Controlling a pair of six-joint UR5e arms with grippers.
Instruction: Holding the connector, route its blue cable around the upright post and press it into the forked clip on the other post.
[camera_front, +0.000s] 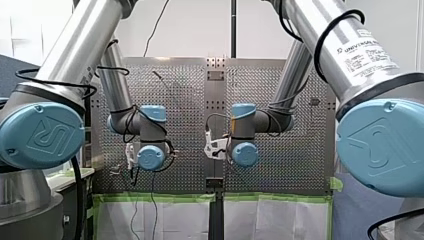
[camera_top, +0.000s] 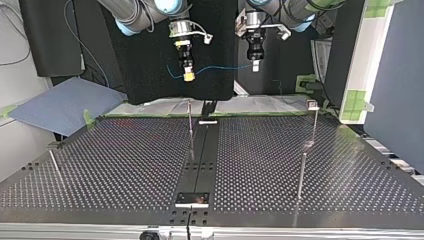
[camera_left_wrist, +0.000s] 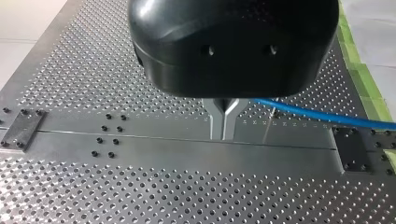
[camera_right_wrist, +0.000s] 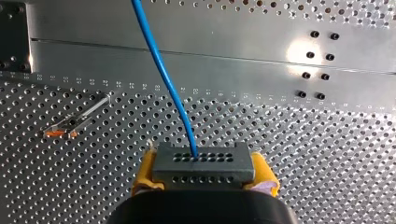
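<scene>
Nearest, the perforated desk spreads wide and open around four thin posts set well apart: a leaning post at the top view's left, an upright post mid-desk, and a forked clip atop one of the two at right. Farther back, high above the desk, my right gripper pinches the connector. Its single blue cable runs across to my left gripper, whose fingers are pressed together on it.

Far end of blue cable in top view.
</scene>
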